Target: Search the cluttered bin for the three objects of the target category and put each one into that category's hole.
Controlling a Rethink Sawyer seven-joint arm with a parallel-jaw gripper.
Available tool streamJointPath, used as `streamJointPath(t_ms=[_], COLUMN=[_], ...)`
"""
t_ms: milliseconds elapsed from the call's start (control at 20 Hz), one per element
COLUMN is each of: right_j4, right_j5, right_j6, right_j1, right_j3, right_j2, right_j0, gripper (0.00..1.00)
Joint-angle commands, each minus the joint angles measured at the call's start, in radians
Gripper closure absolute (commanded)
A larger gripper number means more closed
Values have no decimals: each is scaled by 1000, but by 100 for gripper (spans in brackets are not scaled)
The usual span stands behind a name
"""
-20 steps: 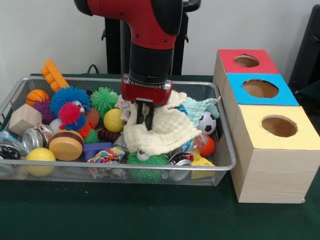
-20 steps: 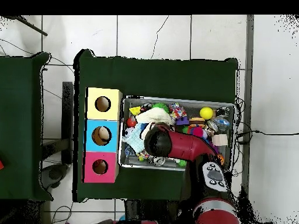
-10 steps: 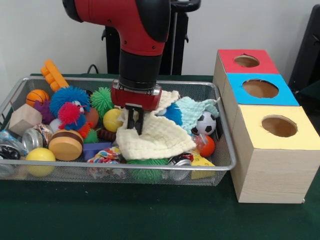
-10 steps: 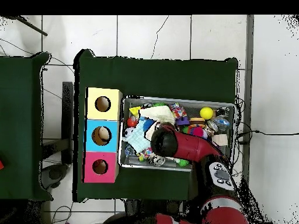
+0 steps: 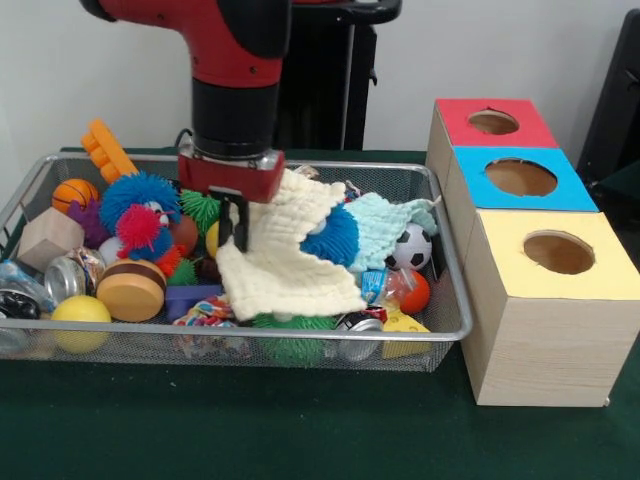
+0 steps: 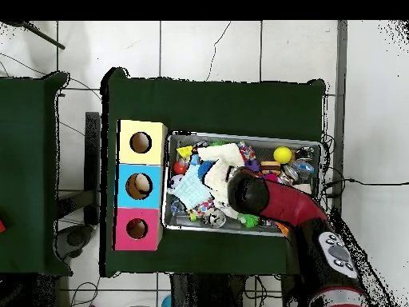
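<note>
The wire mesh bin (image 5: 448,262) is full of toys, in the front view and in the overhead view (image 6: 241,136). My gripper (image 5: 235,228) hangs over the bin's middle, shut on a corner of a cream cloth (image 5: 290,262). The cloth drapes down to the right over the toys. A blue spiky ball (image 5: 332,237) and a pale teal cloth (image 5: 388,222) lie just right of it. The red-surround hole (image 5: 493,122) is in the far box on the right, and also shows in the overhead view (image 6: 136,229). In the overhead view the arm (image 6: 264,196) hides the gripper.
The blue-surround hole (image 5: 520,177) and the yellow-surround hole (image 5: 558,252) sit nearer in the same row of boxes. Left of the gripper lie a red and blue fuzzy toy (image 5: 140,215), a wooden block (image 5: 47,238), a yellow ball (image 5: 81,313) and an orange basketball (image 5: 74,193).
The gripper has moved left across the bin, as the front view shows it, dragging the cream cloth with it. The blue spiky ball and more of the teal cloth are uncovered.
</note>
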Motion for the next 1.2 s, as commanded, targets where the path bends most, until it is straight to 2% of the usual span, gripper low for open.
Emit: streamJointPath(t_ms=[50,200,500,1000,1200], right_j4=[-79,-102,-147,-188,-188], right_j5=[242,268,281,319,359], right_j6=[-169,-188,-166,-131,-131], right_j1=[-126,-131,-127,-145,-176], right_j3=[30,19,12,-3,-2], right_j2=[112,138,177,179,180], right_j0=[-123,-155,-186,-168,-166], gripper=[100,100,100,100,100])
